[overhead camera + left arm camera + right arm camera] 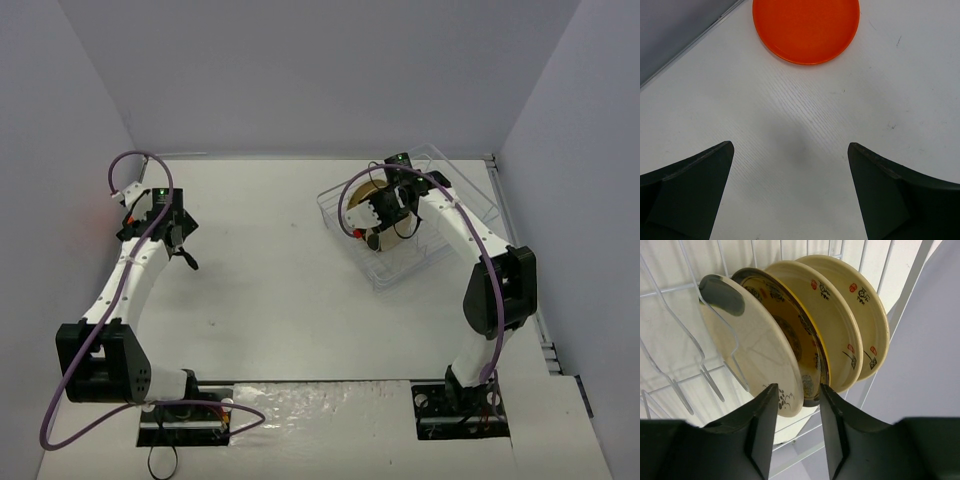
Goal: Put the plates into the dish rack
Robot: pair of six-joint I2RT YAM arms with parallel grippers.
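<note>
Nearest the lens, left wrist view: left pincer (790,145), jaws standing wide apart and carrying nothing. I am hovering it over bare worktop (890,90).

Item, outstanding: orange plate (806,27). It is lying flat on the worktop just ahead of that pincer, close to the wall edge and touching neither finger. Its far rim is running out of frame. I am judging it light, rigid and glossy, so likely slippery and liable to chip if dropped. With the plate lying flat, I am reckoning the near rim is the only hold, one finger working under the lip and the other pressing on the inner face.

Item, receiving: dish rack (470,195), sitting well apart on the right side of the worktop. Standing on edge between its dividers I am counting a cream plate (755,350) nearest, a dark brown plate (790,335) just behind it, and two further cream plates (835,330) beyond.

Right pincer (797,387): its fingers are bracketing the lower rims of the cream plate and the dark brown plate. I cannot tell whether it is clamping them or merely straddling.
</note>
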